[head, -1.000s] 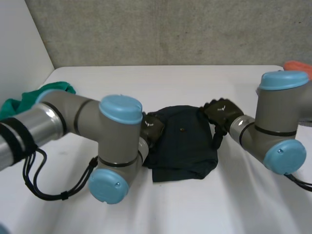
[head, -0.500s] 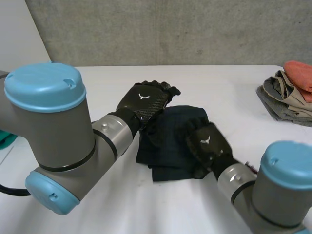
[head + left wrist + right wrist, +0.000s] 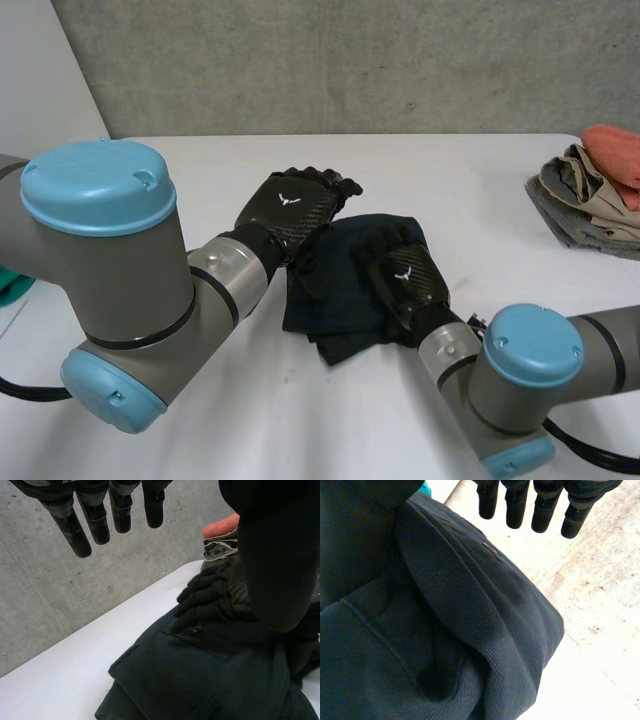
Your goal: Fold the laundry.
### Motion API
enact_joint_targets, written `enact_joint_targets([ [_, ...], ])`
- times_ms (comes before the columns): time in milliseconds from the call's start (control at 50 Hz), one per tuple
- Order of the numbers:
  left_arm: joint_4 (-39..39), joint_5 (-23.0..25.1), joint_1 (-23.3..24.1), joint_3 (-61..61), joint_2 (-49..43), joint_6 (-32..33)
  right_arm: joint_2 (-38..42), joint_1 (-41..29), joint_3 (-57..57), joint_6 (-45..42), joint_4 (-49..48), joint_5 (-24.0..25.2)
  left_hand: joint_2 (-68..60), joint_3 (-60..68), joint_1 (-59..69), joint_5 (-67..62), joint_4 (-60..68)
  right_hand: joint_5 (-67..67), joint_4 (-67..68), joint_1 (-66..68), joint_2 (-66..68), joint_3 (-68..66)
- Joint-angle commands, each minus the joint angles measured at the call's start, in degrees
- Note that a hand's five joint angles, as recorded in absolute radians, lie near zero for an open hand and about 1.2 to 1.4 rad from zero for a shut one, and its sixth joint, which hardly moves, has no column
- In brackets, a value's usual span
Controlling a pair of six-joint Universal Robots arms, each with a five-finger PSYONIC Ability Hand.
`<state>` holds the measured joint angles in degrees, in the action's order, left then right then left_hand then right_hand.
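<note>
A dark navy garment lies bunched and partly folded in the middle of the white table. My left hand is over its far left edge, open, with straight fingers reaching past the cloth above the table. My right hand rests flat on the garment's right part, open as well. The left wrist view has that right hand lying on the navy cloth. Along the right wrist view, straight fingers stick out over a thick fold of the garment.
A pile of folded clothes with an orange piece on top sits at the table's far right. A teal cloth shows at the left edge. A concrete wall stands behind the table.
Both arms have swung round and the hands have come from the garment's sides onto it. In the last half second the right hand slid a little farther up the cloth, which bunched slightly.
</note>
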<state>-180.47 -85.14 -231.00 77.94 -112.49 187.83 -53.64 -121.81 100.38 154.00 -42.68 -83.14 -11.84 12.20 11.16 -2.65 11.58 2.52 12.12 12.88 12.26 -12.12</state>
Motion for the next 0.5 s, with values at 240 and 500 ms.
enact_joint_targets([
  [240, -0.1, 0.3, 0.6, 0.5, 0.3, 0.1, 5.9, 0.7, -19.1, 0.3, 9.5, 0.0, 0.6, -1.0, 0.1, 1.4, -0.4, 67.5, 67.9, 67.1, 67.7, -67.9],
  [500, -0.2, 0.5, 1.1, -3.4, 2.7, 0.3, -3.7, 14.8, -32.0, 3.3, 9.3, 6.8, 0.6, -1.0, 0.1, 1.4, -0.4, 67.5, 67.9, 67.1, 67.7, -67.9],
])
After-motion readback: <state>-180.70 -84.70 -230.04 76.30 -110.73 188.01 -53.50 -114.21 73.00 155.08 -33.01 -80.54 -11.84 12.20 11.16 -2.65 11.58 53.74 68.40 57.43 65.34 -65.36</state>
